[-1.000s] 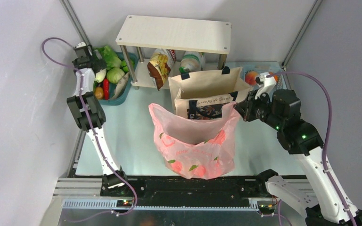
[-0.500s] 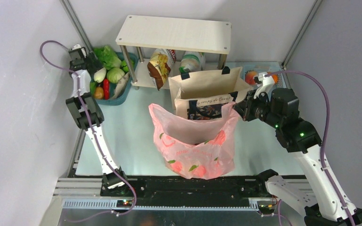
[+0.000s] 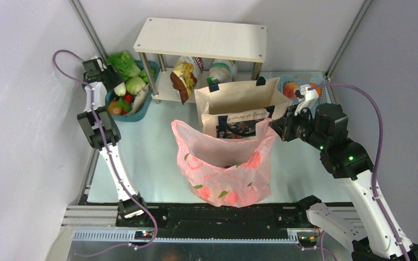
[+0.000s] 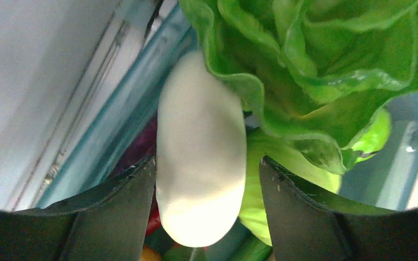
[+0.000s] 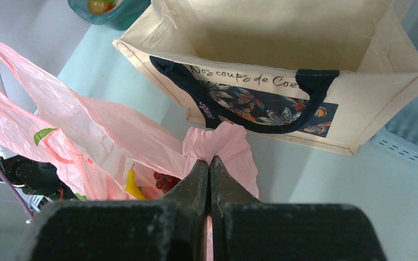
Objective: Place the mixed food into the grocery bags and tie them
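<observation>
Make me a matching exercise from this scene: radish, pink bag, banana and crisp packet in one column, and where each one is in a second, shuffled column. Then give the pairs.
Column one
1. radish
2. pink bag
3. banana
4. crisp packet

Column two
A. under the shelf
B. inside the pink bag
C. between the left fingers, in the basket
D. rim pinched by the right fingers

Pairs: 1-C, 2-D, 3-B, 4-A

Beige canvas tote [image 5: 277, 81], front script "Nos coups de Coe", ending hidden
</observation>
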You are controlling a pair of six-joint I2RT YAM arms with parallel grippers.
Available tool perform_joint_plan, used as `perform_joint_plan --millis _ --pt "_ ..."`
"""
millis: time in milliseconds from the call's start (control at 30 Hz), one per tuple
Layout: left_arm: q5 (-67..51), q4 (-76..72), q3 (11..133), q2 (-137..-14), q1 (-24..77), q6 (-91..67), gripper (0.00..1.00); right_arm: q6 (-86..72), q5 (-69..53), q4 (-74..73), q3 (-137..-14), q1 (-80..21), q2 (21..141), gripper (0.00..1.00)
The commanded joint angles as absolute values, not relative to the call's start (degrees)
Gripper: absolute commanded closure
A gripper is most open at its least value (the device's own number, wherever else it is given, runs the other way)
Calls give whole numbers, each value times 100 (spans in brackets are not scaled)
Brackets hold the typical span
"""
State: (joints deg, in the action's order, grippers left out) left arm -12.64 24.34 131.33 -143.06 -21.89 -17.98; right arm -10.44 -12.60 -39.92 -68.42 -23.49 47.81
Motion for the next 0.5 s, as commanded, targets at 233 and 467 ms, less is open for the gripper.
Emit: perform_joint_plan --millis 233,467 --pt "-925 3093 12668 -14102 -1737 -1605 33 -984 -1441 -3771 -6855 -2307 4630 100" --pt "-494 3089 12670 -13823 -1709 -1558 66 -1005 -1469 -3762 -6857 -2299 4631 100"
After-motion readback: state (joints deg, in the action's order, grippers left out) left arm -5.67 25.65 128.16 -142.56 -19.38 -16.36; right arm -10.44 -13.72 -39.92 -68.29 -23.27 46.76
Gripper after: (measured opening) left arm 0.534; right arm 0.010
